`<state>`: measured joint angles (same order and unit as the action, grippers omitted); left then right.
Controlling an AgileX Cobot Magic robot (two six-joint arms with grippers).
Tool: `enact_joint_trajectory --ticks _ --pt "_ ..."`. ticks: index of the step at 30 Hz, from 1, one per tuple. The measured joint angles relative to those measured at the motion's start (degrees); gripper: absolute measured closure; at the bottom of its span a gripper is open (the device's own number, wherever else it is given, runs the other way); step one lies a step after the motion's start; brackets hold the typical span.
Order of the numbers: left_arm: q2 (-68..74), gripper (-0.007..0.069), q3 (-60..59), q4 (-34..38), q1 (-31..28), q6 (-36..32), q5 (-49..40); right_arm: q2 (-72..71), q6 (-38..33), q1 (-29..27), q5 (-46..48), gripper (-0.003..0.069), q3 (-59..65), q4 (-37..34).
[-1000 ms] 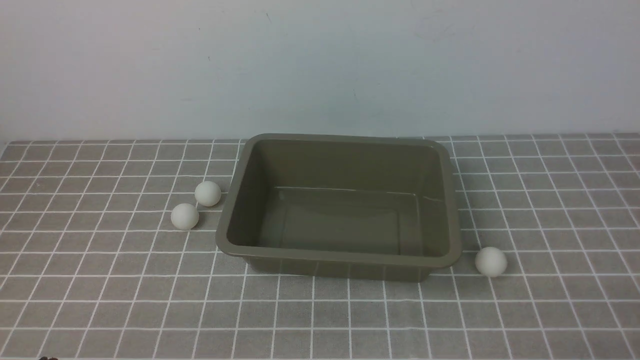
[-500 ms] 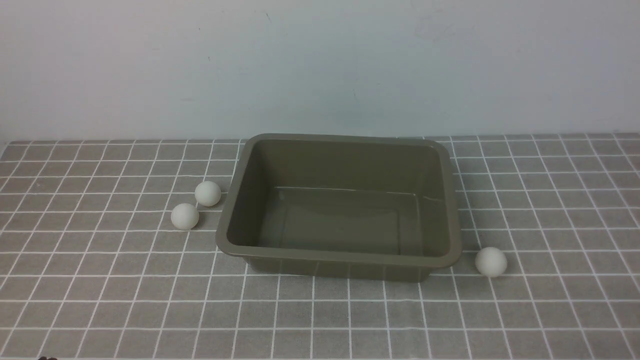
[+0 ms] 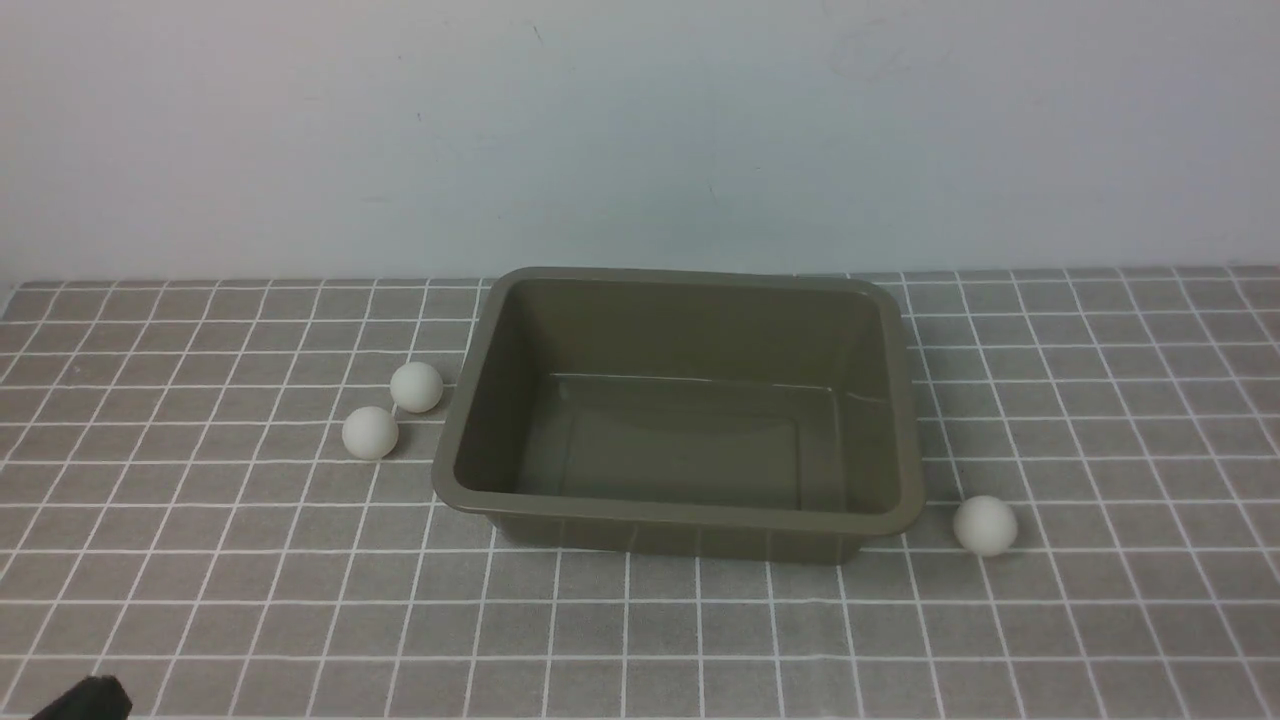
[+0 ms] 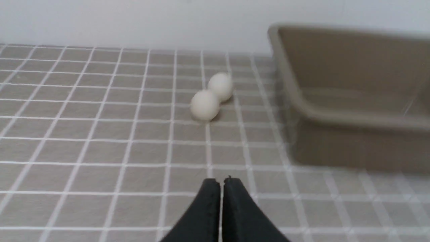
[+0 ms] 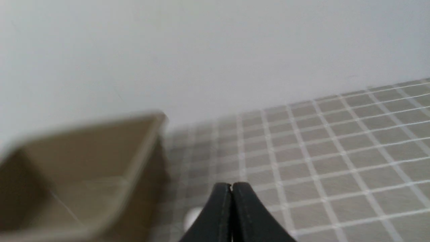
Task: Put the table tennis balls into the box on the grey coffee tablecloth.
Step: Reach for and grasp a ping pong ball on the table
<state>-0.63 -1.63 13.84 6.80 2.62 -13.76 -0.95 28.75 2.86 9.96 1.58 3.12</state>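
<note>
Three small matte white table tennis balls (image 3: 370, 433) lay on the grey gridded tablecloth (image 3: 200, 580): two mid-left, one lower right of the empty olive-grey plastic box (image 3: 690, 278). Likely light, stiff, roll-prone; best pinched across the middle. The left gripper (image 4: 221, 183) and right gripper (image 5: 231, 185) were closed, empty.

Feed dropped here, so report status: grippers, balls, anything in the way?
Both shut, empty: left gripper, right gripper. Two balls left of box, third ball right, all on cloth; box empty. Nothing in the way.
</note>
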Motion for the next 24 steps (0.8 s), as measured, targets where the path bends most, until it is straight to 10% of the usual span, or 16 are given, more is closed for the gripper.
enact_joint_trajectory --ticks 13,24 --pt "1.6 0.0629 5.4 19.6 0.0 2.3 31.4 0.3 10.6 0.1 -8.2 0.0673 -2.9 -13.5" --pt "49.9 0.0629 41.0 14.6 0.0 -16.3 -18.9 39.5 -12.5 7.0 41.4 0.0673 -42.8 -5.3"
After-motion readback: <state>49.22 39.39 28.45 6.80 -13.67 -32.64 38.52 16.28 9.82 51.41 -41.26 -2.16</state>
